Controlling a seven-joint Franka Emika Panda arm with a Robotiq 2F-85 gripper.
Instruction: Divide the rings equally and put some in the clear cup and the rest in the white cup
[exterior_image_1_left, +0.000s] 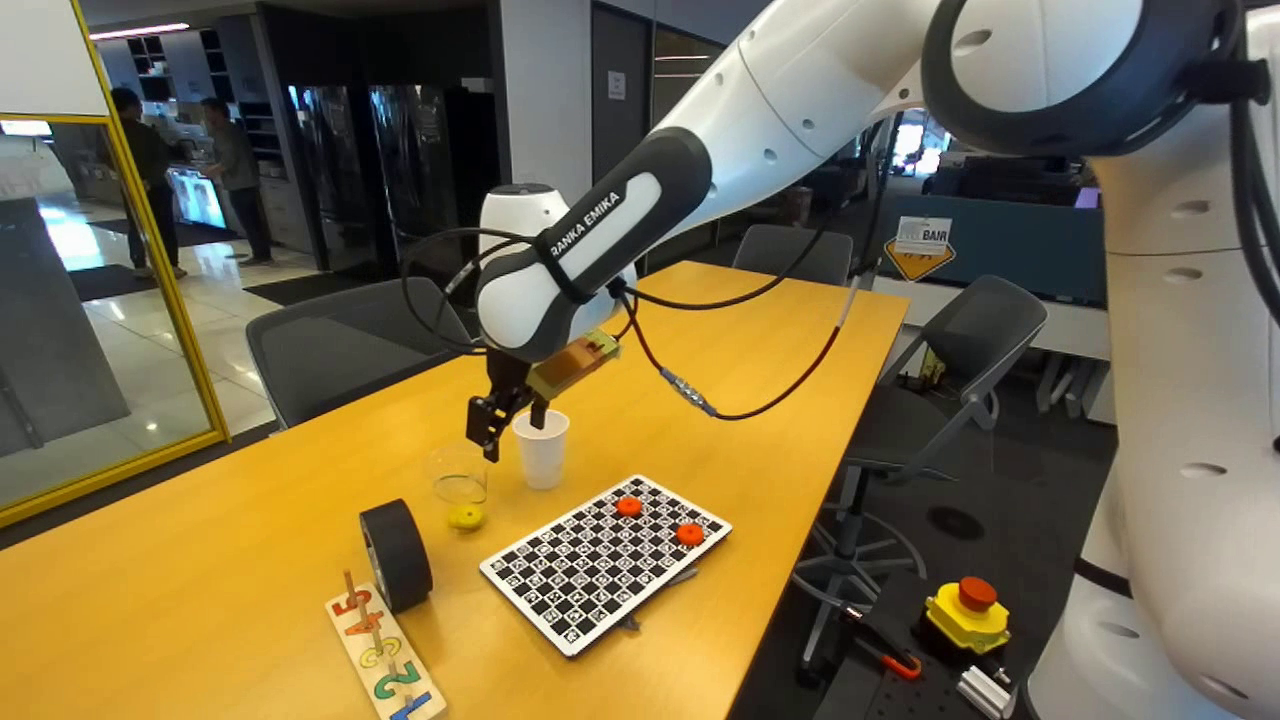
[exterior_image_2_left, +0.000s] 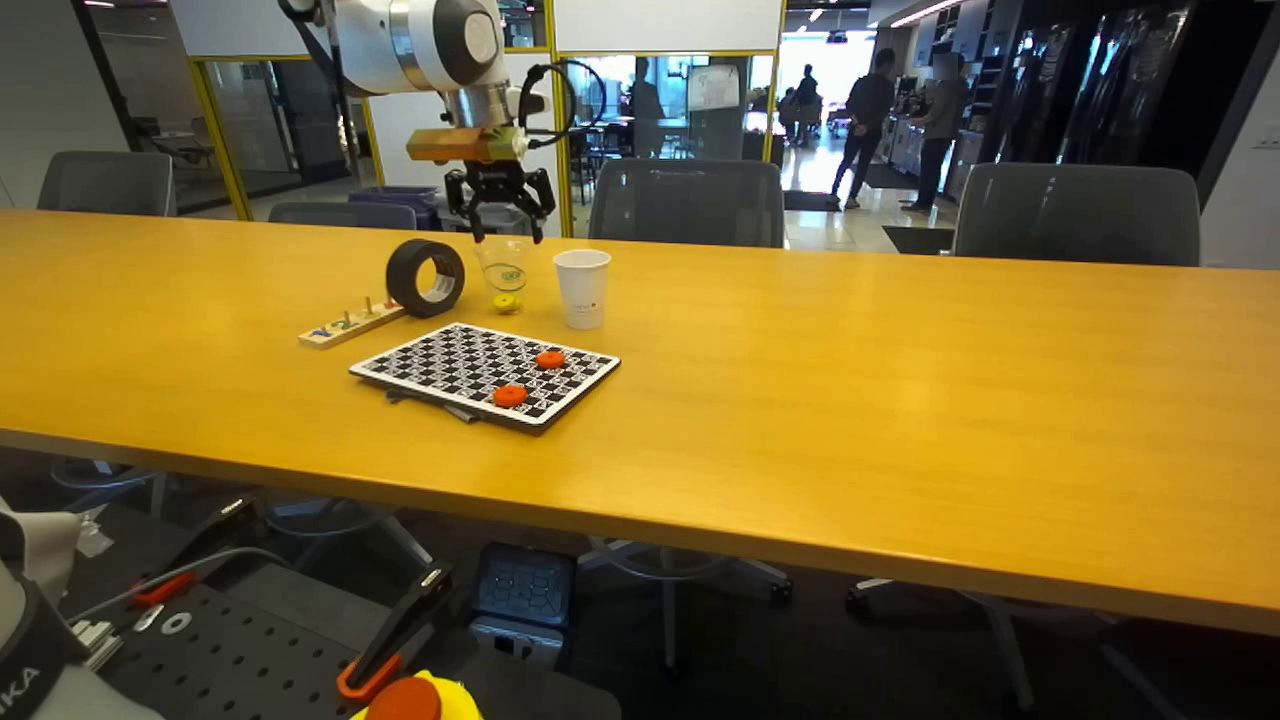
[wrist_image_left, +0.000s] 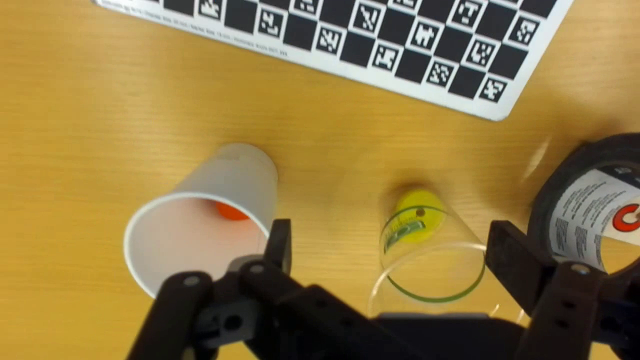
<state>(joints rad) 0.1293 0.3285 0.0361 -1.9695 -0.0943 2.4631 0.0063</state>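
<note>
White cup (exterior_image_2_left: 583, 292) upright, long axis vertical, mouth up; clear cup (exterior_image_2_left: 508, 272) likewise; jaws spread wide.

Arm (exterior_image_1_left: 790, 105) extended, sloping down to the wrist (exterior_image_1_left: 517, 310). Hand (exterior_image_2_left: 508, 238) pointing downward, jaws parted wide. Wrist view: both black fingers (wrist_image_left: 279, 245) visible, well apart. In an exterior view, their tips sit about level.

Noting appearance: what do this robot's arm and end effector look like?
The arm is white and rounded, with black joint bands and lettering legible as RANKA EMIKA. Black cables loop beside it, one with a reddish stretch and a silver connector. An orange and yellow-green block is mounted above the black end effector, which has two jointed fingers.
</note>
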